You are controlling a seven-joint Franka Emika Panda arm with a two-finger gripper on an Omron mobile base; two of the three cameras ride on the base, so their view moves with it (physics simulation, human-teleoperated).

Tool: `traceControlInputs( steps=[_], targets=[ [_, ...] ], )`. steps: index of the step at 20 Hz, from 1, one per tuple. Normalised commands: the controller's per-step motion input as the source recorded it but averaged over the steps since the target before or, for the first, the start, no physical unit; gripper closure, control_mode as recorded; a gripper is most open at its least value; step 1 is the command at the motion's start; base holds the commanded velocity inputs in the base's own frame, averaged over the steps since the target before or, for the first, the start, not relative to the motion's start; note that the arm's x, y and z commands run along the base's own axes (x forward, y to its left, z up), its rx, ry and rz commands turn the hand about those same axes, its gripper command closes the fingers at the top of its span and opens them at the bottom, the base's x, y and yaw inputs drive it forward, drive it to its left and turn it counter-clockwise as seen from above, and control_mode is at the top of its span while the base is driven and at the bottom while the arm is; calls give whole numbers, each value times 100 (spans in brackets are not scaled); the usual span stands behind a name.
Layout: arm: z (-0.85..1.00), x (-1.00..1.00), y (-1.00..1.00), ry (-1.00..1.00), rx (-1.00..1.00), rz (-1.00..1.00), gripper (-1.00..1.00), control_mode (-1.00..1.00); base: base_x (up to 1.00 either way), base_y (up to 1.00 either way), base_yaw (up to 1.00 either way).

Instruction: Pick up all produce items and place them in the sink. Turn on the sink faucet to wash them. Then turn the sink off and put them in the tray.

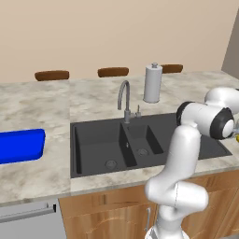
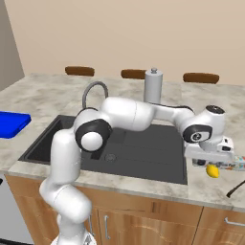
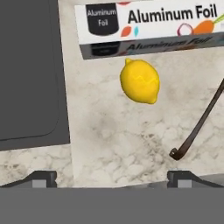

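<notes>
The first step is in hand: reaching for the small bright yellow lemon-like fruit [image 3: 139, 81], which lies on the marbled beige tabletop [image 3: 122, 140] below and ahead of the gripper [image 3: 111, 177], just beside a white aluminium foil box [image 3: 148, 26]. The gripper hovers above it with jaws spread fully wide, holding and touching nothing. The matte black double-basin sink [image 3: 28, 70] lies off to one side of the gripper. Next, I judge, the gripper must shift forward over the fruit, descend to straddle it, and close, keeping clear of the box.
</notes>
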Motion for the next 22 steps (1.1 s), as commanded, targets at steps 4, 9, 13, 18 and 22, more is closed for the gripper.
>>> traceControlInputs(
  steps=[4,9,13,18,22],
  targets=[
    [-14,26,-2,1,-1,1,-100,-100,0,0,0],
    [-8,25,-15,9,0,1,-100,-100,0,0,0],
    [-10,27,-16,9,0,0,-100,-100,0,0,0],
    [-9,23,-22,6,0,0,-100,-100,0,0,0],
    [-22,28,-31,13,1,0,-100,-100,0,0,0]
  ],
)
